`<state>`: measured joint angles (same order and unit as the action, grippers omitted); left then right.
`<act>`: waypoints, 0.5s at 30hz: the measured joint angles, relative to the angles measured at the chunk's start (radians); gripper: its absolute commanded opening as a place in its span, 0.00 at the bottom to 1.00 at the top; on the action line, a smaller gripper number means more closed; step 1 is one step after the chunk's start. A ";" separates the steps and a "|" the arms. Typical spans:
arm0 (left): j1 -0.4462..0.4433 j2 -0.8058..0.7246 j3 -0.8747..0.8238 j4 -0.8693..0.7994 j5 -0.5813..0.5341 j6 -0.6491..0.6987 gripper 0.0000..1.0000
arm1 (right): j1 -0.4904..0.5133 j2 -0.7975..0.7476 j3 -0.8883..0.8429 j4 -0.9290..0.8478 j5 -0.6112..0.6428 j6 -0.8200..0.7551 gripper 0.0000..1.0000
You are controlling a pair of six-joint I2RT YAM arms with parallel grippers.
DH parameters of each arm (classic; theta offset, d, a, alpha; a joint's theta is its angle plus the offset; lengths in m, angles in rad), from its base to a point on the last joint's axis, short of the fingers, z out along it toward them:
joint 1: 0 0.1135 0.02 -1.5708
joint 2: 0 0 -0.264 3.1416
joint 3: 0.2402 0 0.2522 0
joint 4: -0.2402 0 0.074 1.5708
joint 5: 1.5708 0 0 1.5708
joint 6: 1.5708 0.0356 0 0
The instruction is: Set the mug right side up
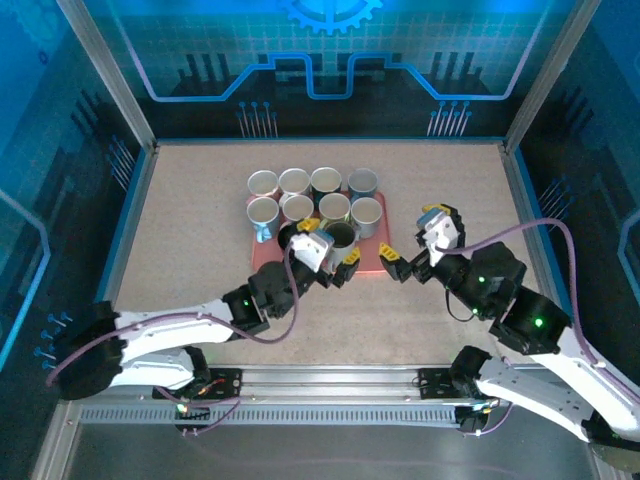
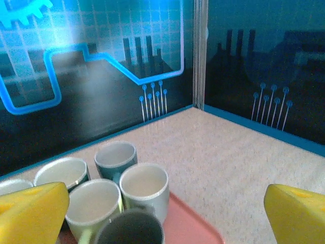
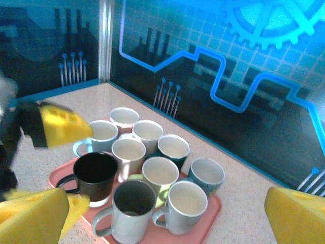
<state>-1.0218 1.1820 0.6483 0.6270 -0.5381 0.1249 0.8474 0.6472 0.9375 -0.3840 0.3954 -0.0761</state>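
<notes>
A grey mug with a dark inside (image 1: 341, 234) stands right side up at the near edge of the pink tray (image 1: 368, 256). It shows low in the left wrist view (image 2: 129, 229), between the wide-apart yellow fingers (image 2: 30, 213). My left gripper (image 1: 325, 250) is open just in front of it and holds nothing. In the right wrist view the same mug (image 3: 127, 208) stands with its mouth up beside a black mug (image 3: 95, 175). My right gripper (image 1: 405, 262) hangs open to the right of the tray, apart from the mugs.
Several other mugs (image 1: 294, 181) stand mouth up, packed together on the tray (image 3: 210, 213). The speckled tabletop (image 1: 450, 180) is walled by blue panels behind and at both sides. The two grippers are close together near the tray's front right corner.
</notes>
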 measured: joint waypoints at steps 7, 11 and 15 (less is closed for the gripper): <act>0.342 -0.223 0.063 -0.318 0.029 -0.105 0.99 | -0.017 -0.017 -0.216 0.168 0.119 -0.023 1.00; 0.576 -0.277 -0.021 -0.348 0.073 -0.099 0.99 | -0.124 0.051 -0.299 0.338 0.158 -0.105 1.00; 0.758 -0.201 -0.093 -0.367 0.114 -0.069 0.99 | -0.266 0.182 -0.349 0.514 0.172 -0.125 1.00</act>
<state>-0.2642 0.9813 0.5552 0.2604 -0.4236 0.0559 0.5819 0.8291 0.5884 0.1303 0.5678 -0.2012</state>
